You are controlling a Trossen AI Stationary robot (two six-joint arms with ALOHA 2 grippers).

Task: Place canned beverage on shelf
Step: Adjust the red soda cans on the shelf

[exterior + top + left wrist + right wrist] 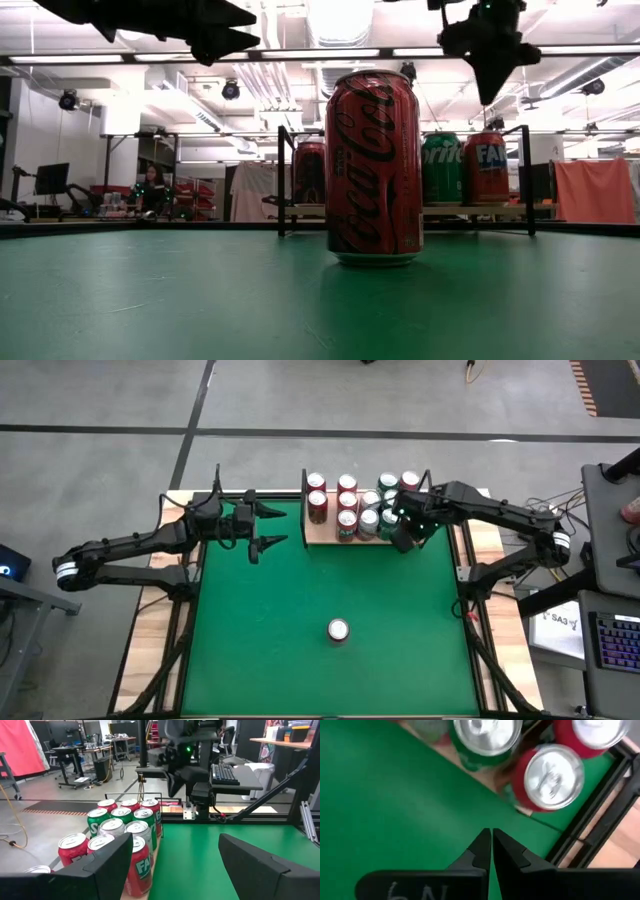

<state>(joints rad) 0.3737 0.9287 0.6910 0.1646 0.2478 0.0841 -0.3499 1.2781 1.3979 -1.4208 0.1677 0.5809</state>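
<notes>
Red Coca-Cola can (338,630) stands alone on the green table (250,620), well apart from the wooden shelf (322,537). Right gripper (491,851) hovers beside the shelf, fingers closed, empty. Left gripper (277,526) hangs spread wide, empty.

Shelf (322,538) crowded: cans (347,510) pack middle and right end, bare board at left front and back middle. Right gripper (404,541) hangs by shelf's right front corner. My lone Coke can (338,630) stands amid open felt.

Cans (350,505) crowd the shelf (322,537) (table's far edge); one can (338,630) stands alone nearer.
</notes>
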